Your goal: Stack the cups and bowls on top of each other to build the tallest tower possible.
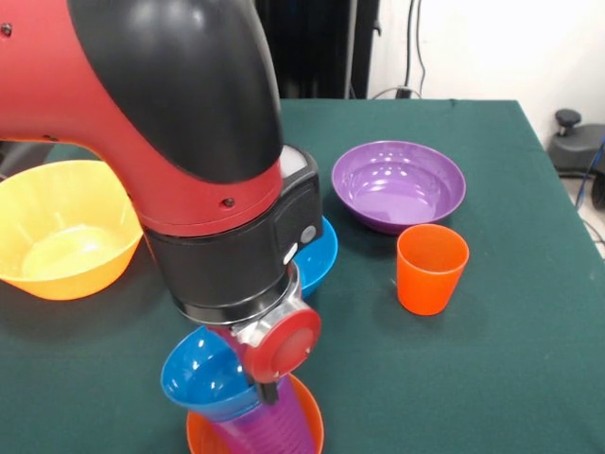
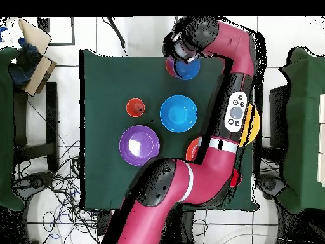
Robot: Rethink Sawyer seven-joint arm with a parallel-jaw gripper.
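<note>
Glossy smooth plastic seen on purple bowl (image 1: 398, 184), orange cup (image 1: 431, 268), yellow-orange bowl (image 1: 61, 227) & small blue bowl (image 1: 203, 374). Table (image 1: 510, 359) covered w/ matt green cloth. Arm (image 1: 142, 95) shell: smooth semi-gloss plastic, bare metal at wrist.

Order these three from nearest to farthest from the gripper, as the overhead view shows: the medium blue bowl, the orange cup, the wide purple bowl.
Measured from the gripper at the table's top edge:
1. Medium blue bowl, below it, mid-table.
2. Orange cup, lower left; close to the blue bowl's range, but slightly farther.
3. Wide purple bowl, farthest, lower left.
</note>
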